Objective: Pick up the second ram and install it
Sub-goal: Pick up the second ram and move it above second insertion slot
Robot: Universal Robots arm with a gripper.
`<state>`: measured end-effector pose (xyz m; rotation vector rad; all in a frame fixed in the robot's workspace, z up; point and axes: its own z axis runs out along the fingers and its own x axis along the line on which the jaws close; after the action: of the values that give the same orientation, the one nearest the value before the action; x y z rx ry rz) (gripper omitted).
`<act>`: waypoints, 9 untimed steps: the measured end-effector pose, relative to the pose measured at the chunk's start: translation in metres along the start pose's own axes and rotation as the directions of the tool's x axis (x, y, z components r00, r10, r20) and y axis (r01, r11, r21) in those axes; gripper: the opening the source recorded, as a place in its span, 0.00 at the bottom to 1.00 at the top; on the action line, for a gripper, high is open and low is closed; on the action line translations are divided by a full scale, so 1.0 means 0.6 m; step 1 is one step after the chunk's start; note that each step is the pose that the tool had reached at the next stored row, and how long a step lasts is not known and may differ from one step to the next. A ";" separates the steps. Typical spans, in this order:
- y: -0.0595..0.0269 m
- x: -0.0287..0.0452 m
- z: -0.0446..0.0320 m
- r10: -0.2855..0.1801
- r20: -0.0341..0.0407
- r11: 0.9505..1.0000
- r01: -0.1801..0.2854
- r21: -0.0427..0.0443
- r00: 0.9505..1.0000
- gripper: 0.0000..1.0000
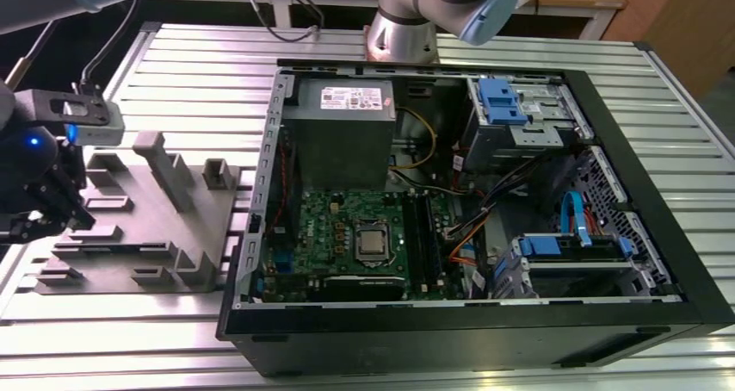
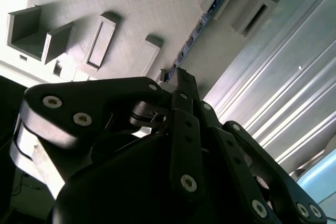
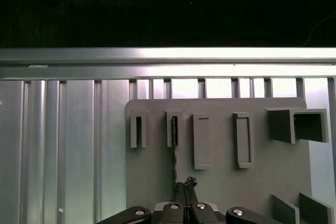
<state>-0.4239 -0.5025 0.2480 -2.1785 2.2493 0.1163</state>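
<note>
I am at the pick-up step, and the install part is not yet begun. The second ram (image 3: 174, 150), a long, thin, dark memory stick, stands on its edge in the flat grey plastic tray (image 3: 152, 182). Its far end sits in one of the small raised holders, and its near end reaches up to the tips of my jaws. In the second wrist view the stick (image 2: 197, 30) runs as a narrow line across the tray (image 2: 131, 3) and ends just beside the tips. My jaws are closed, but not pinching the stick. In the exterior view my jaws are low at that view's left, at the outer side of the tray (image 1: 138, 236), which lies on the ribbed metal surface (image 1: 195, 46). The open black computer case (image 1: 677, 262) is well apart from me, toward the exterior view's right. Inside it I see the green motherboard (image 1: 344, 227) and the long black slots (image 1: 428, 236). In my judgement the next move calls for a firm hold across the two flat faces of the stick. It also calls for a straight lift out of the holder, because a tilt could jam so thin a board against the holder walls.
</note>
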 end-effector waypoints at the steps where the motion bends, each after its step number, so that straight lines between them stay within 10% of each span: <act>1: 0.000 0.000 0.002 0.000 0.000 1.000 0.000 0.000 1.000 0.07; 9: -0.001 0.009 0.016 0.000 0.000 1.000 0.000 -0.004 1.000 0.07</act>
<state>-0.4239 -0.5073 0.2382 -2.1806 2.2506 0.1208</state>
